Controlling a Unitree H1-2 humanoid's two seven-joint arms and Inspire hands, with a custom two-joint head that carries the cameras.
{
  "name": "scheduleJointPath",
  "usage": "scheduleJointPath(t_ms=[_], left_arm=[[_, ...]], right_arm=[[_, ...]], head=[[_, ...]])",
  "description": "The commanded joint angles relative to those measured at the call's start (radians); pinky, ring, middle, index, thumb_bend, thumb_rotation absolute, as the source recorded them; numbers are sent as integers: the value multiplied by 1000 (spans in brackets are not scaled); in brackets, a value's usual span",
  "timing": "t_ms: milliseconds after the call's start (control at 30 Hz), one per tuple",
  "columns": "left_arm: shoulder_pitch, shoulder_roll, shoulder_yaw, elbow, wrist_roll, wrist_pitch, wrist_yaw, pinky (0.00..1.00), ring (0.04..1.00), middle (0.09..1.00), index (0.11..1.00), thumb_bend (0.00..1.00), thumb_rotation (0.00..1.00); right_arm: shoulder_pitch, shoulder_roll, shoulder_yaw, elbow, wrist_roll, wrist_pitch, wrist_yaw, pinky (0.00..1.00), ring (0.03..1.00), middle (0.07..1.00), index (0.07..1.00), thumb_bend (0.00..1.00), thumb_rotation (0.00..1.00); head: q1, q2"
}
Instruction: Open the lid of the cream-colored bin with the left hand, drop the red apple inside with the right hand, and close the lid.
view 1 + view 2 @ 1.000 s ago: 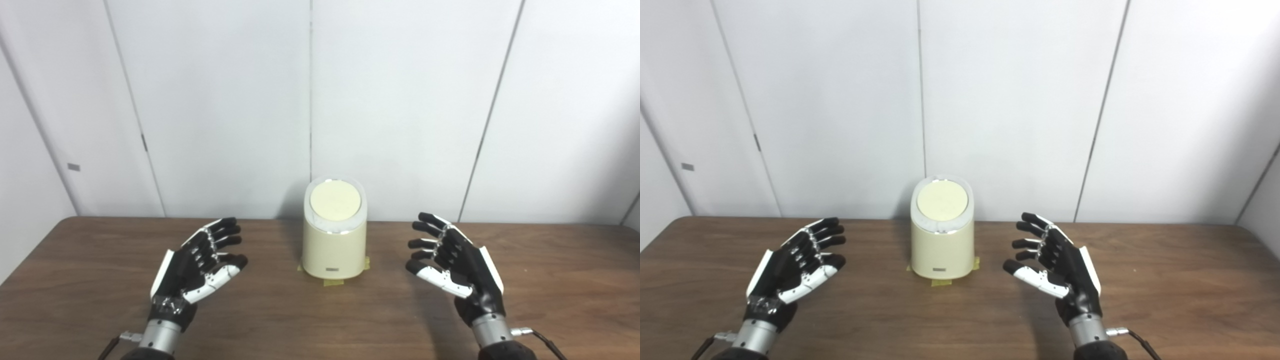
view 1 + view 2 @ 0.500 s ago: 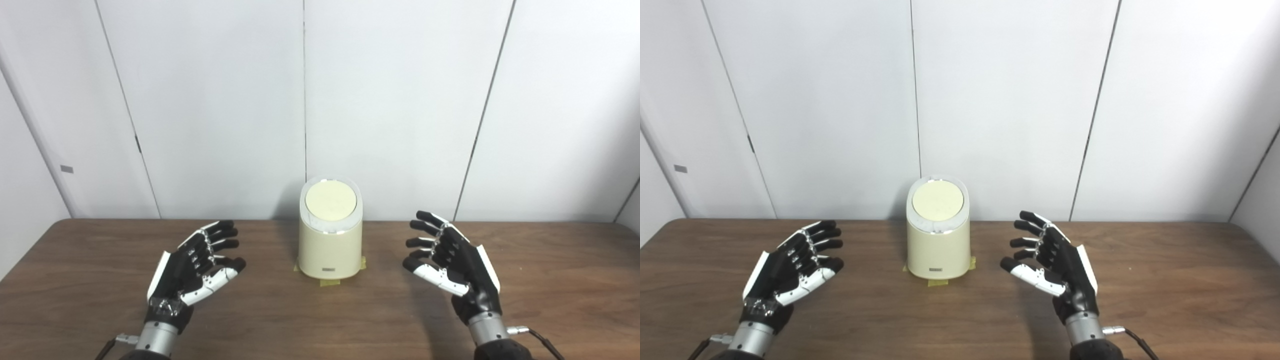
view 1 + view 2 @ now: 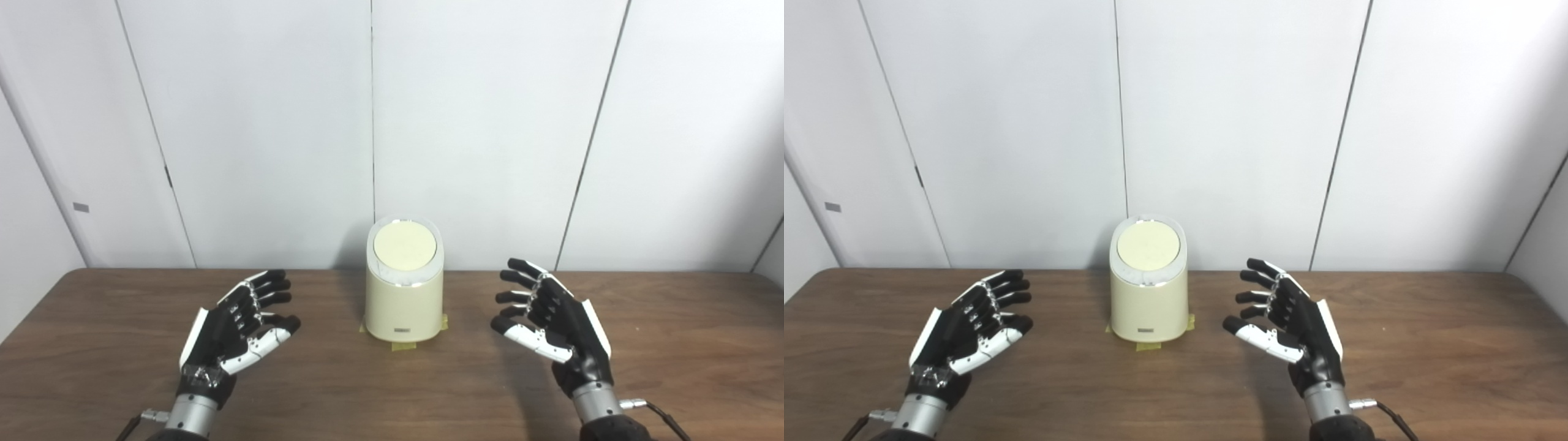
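Note:
The cream-colored bin (image 3: 403, 300) stands upright at the middle back of the brown table (image 3: 392, 392), its round lid (image 3: 405, 247) shut. My left hand (image 3: 236, 327) hovers open and empty to the bin's left, palm turned inward. My right hand (image 3: 554, 318) hovers open and empty to the bin's right, palm facing the bin. Both hands are clear of the bin. No red apple shows in either view.
Strips of yellow tape (image 3: 403, 345) lie at the bin's base. White wall panels (image 3: 490, 122) rise right behind the table's far edge. The bin also shows in the right eye view (image 3: 1149, 303).
The whole picture shifted slightly since one second ago, so the camera moved. The right hand has stayed in place. The lid stays shut.

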Motion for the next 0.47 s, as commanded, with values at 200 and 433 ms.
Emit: scheduleJointPath(t_ms=[200, 433], left_arm=[[-33, 11, -1, -39, 10, -30, 12, 576, 741, 764, 777, 678, 147], [-34, 12, -4, -29, 22, -56, 9, 560, 729, 763, 781, 661, 134]], right_arm=[[-31, 1, -2, -44, 1, -27, -8, 533, 616, 743, 762, 871, 274], [-30, -2, 0, -43, 2, -31, -3, 530, 612, 743, 762, 868, 272]], head=[[-2, 2], [-3, 4]])
